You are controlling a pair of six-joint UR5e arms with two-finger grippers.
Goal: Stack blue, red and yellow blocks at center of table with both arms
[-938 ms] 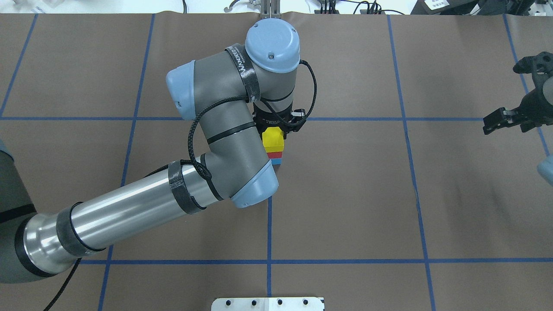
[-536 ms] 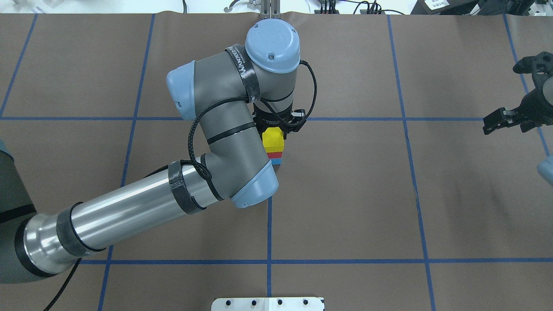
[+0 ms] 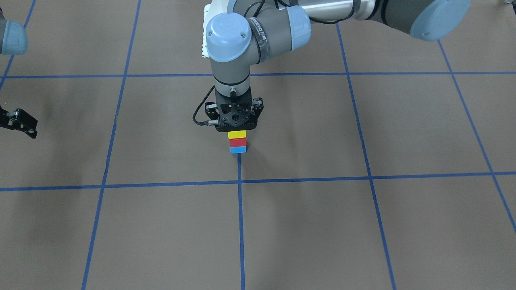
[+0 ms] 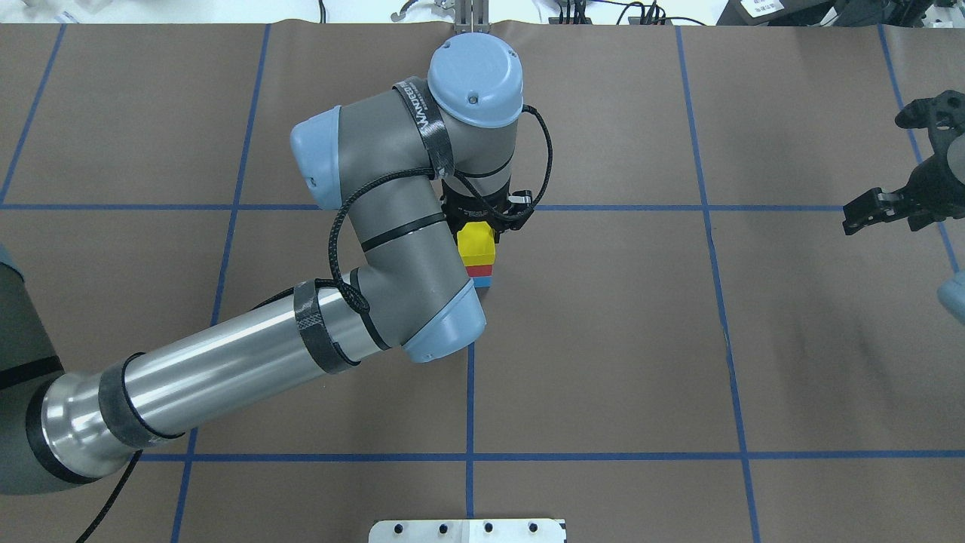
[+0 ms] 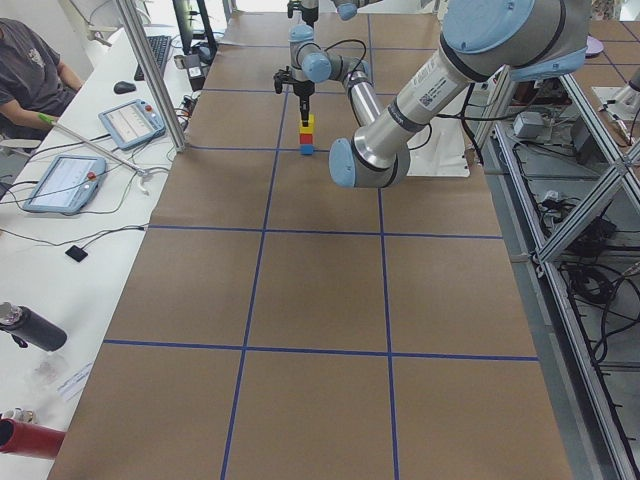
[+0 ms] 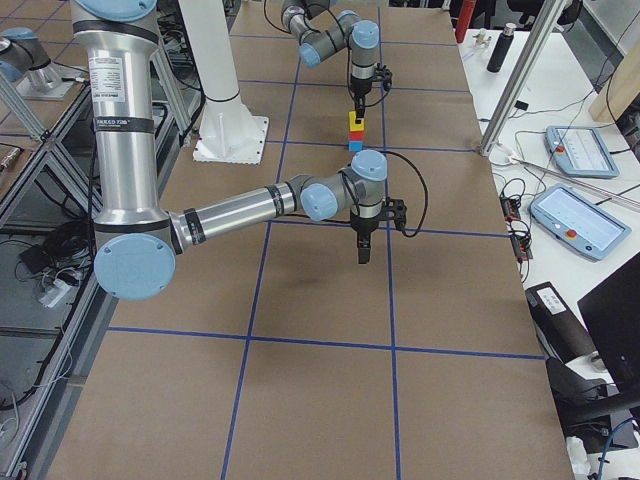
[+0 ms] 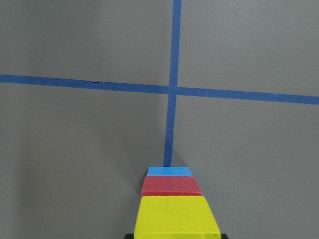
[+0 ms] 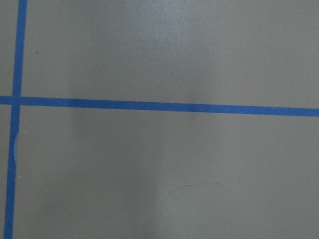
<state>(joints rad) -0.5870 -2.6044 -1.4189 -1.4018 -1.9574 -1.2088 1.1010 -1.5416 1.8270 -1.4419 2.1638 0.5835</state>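
Mid-frame, the black left gripper point(image 4: 488, 215) caps a small matte yellow cube point(image 4: 476, 241). That sits on a matte red cube point(image 4: 479, 269) and a light blue cube point(image 4: 482, 282), on a blue tape line point(image 4: 470, 362). The gripper still grips the yellow cube. The stack looks complete; next it should release and lift straight. Far right, the right gripper point(image 4: 878, 207) hangs, its state unreadable.

Bright, even overhead light casts only soft, faint shadows on the brown table point(image 3: 363, 225). The silver forearm point(image 4: 226, 362) shows mild glare. Both wrist views look slightly soft, perhaps out of focus.
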